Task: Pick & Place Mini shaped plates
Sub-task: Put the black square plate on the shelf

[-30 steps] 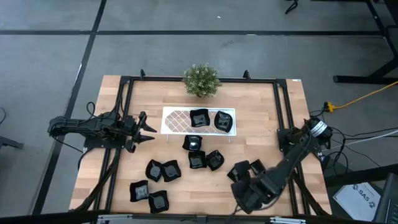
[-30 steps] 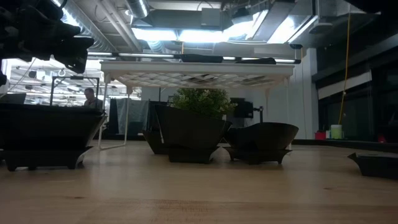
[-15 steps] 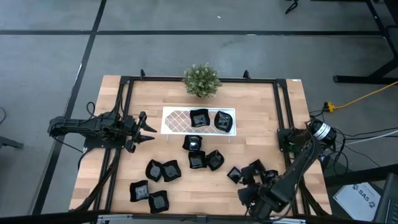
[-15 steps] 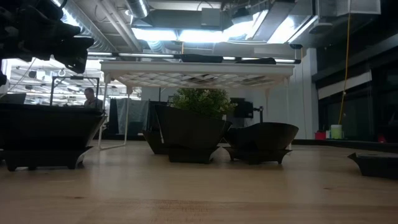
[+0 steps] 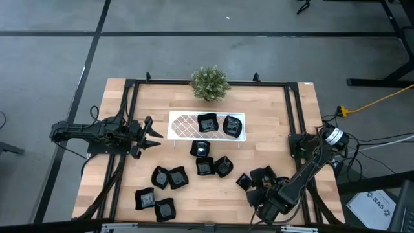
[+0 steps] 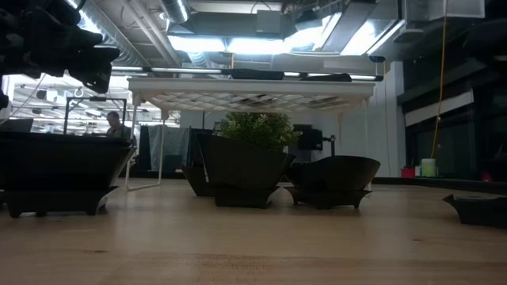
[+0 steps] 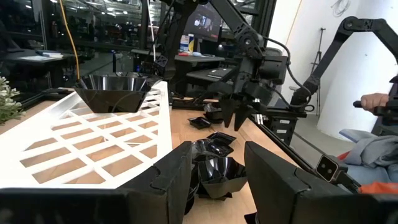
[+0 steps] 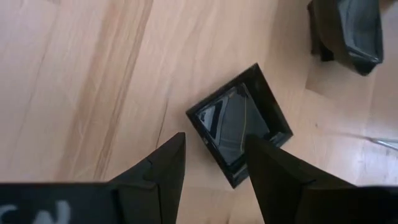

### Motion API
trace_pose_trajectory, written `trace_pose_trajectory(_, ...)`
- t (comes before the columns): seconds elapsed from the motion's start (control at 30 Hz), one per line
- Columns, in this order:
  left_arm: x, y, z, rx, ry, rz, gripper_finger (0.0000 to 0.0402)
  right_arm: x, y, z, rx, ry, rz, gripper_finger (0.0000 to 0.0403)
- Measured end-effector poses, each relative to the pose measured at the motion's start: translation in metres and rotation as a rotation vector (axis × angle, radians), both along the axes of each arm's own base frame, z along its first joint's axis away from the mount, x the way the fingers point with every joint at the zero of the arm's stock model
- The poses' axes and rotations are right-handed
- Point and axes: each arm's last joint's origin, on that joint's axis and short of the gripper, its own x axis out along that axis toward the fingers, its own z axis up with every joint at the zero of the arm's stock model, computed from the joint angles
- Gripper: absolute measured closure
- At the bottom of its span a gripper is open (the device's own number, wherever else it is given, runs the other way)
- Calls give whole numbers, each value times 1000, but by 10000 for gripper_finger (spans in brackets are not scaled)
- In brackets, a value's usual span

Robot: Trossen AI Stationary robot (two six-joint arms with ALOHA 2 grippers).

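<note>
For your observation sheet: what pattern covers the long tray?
White lattice on the white tray; high view.

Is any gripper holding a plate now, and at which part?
Nothing is held. The right gripper hangs open above a square plate; the left gripper waits open beside the white tray.

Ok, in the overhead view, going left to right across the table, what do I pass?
left gripper → white lattice tray → potted plant → right gripper
</note>
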Motion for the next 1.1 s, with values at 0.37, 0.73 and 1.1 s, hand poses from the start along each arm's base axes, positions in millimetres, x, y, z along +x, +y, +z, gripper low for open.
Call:
trace_pose_trajectory(0.37, 0, 0, 0, 0, 0, 0, 258, 2, -3, -2, -26, 29, 68, 237)
trace_pose_trajectory(0.73, 0, 0, 0, 0, 0, 0, 258, 13, -6, -19, -48, 100, 119, 238)
trace_pose_trajectory(1.1, 0, 0, 0, 0, 0, 0, 258, 15, -8, -20, -55, 108, 123, 238)
